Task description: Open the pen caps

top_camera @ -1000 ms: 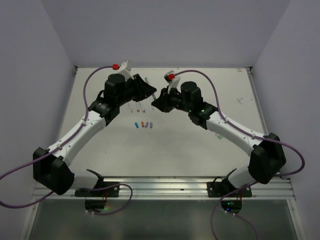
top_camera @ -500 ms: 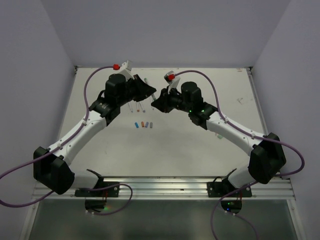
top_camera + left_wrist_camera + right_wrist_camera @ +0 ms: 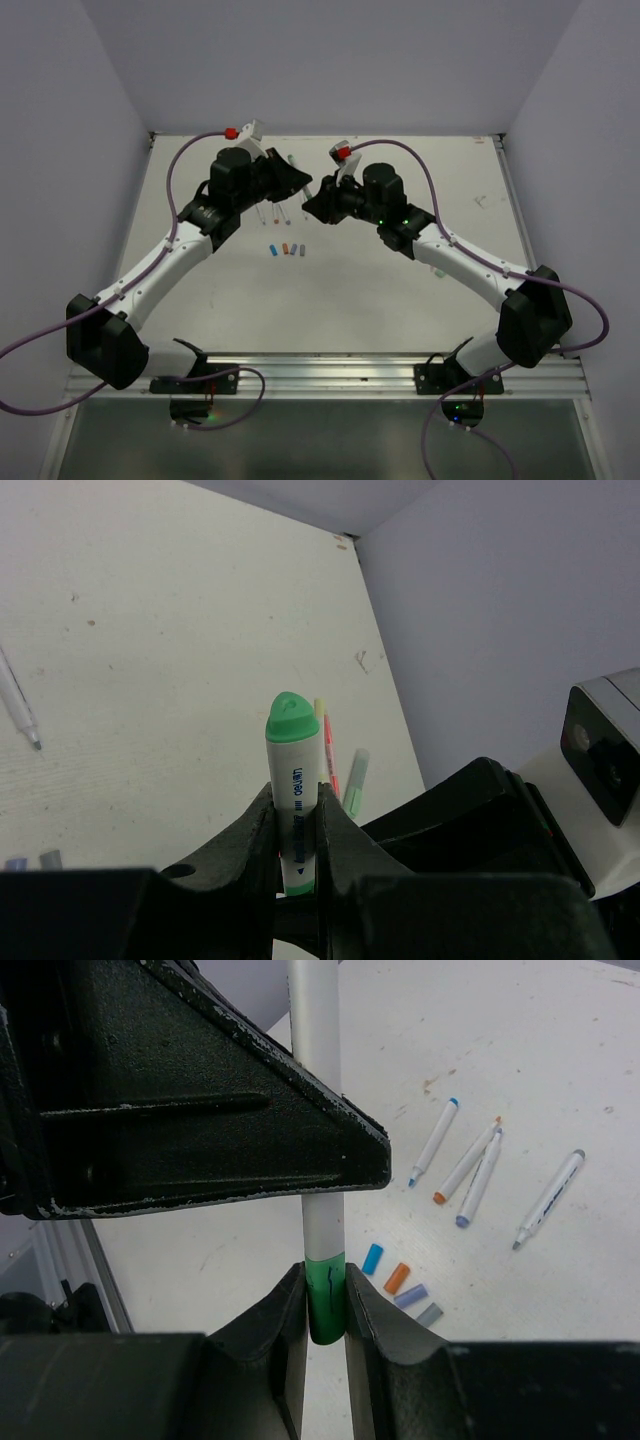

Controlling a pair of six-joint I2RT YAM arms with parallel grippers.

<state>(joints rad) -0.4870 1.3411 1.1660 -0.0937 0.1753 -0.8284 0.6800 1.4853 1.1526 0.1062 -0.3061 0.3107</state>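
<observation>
Left claw (image 3: 295, 802): clamped on the white barrel of a green pen (image 3: 293, 755). A rounded green end is seen standing out past the fingertips.
Right claw (image 3: 323, 1278): closed on a green section at the far end of the same barrel, taken to be the green cap (image 3: 325, 1298).
Pen axis: the barrel is held in the air above the counter (image 3: 400, 300) and runs straight from one claw into the other. In the overhead view the claws are seen tip to tip over the far middle of the counter.
Relation for the pull: the cap lies in line with the barrel, on the right arm's side. A separation along that axis is called for, and a sideways tug would likely jam the joint.
Loose caps: a blue cap (image 3: 372, 1258), orange cap (image 3: 397, 1278), lilac cap (image 3: 411, 1295) and grey cap (image 3: 430, 1313) are laid in a short row on the counter.
Opened pens (image 3: 466, 1162): four bare-tipped barrels are laid just beyond that row.
Waiting pens: a mint green pen (image 3: 355, 777) and a yellowish pen (image 3: 322, 725) are seen on the right side of the counter, caps apparently on.
Visibility: the seam between cap and barrel is covered by the right claw's fingers, so any slip cannot be judged. From overhead the held pen is partly blocked by both claws. Which green end is truly the cap is not settled.
</observation>
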